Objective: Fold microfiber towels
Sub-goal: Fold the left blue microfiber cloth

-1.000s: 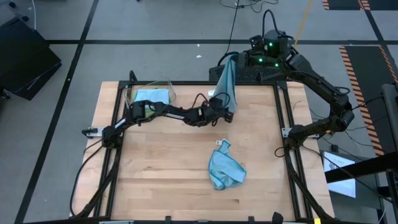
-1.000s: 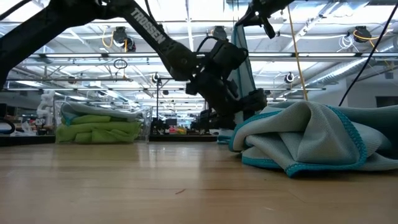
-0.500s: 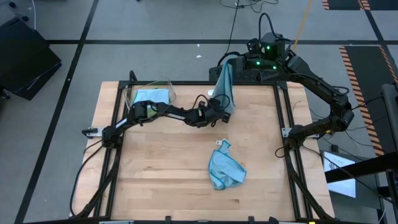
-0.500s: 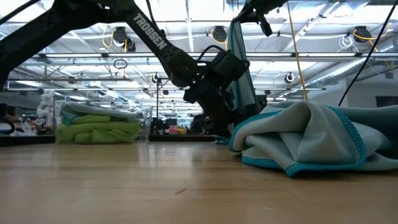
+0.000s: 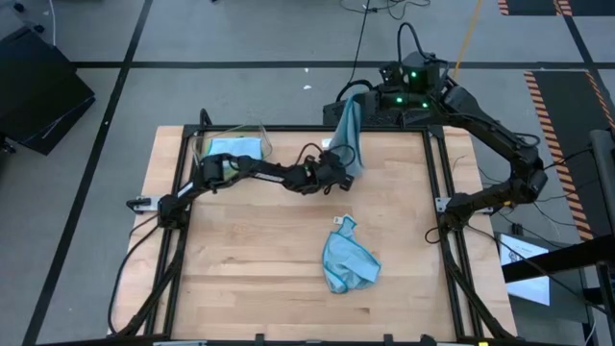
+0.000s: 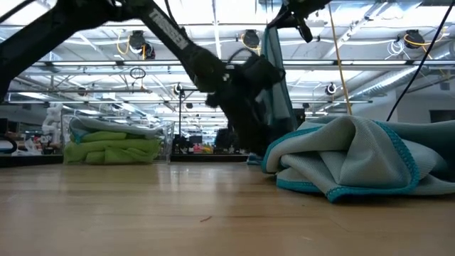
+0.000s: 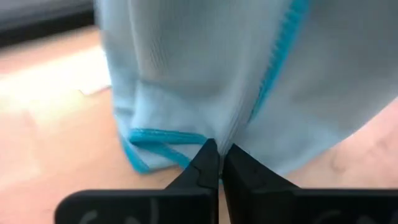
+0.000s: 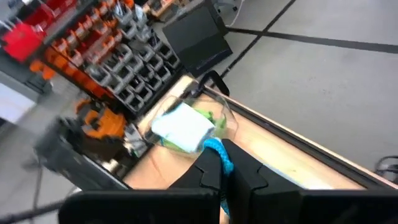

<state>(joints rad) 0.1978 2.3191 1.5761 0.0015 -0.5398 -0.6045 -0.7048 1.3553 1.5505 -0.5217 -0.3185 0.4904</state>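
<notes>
A light blue towel (image 5: 348,135) hangs from my right gripper (image 5: 366,89), which is shut on its top, high over the table's far edge; it also shows in the low view (image 6: 274,64). My left gripper (image 5: 342,171) is shut at the towel's lower part, just above the table. A second light blue towel (image 5: 348,261) lies crumpled on the table, nearer the near edge, and touches no gripper. My left gripper pinches a fold of the hanging towel's lower part (image 7: 225,134) between its two fingers, just above the bottom hem. It comes slanting down from the table's left side. My right gripper pinches the towel's top edge with its blue hem (image 8: 219,149) between its two fingers. The towel hangs below it.
A clear plastic bin (image 5: 233,146) stands at the table's far left with lime green towels (image 6: 110,148) and a light blue one on top. The table's black frame rails (image 5: 437,192) run along its left and right sides.
My left gripper has gone a little toward the table's left edge at the hanging towel's lower part. The towel's lower end has followed it, while its top has stayed in my right gripper.
</notes>
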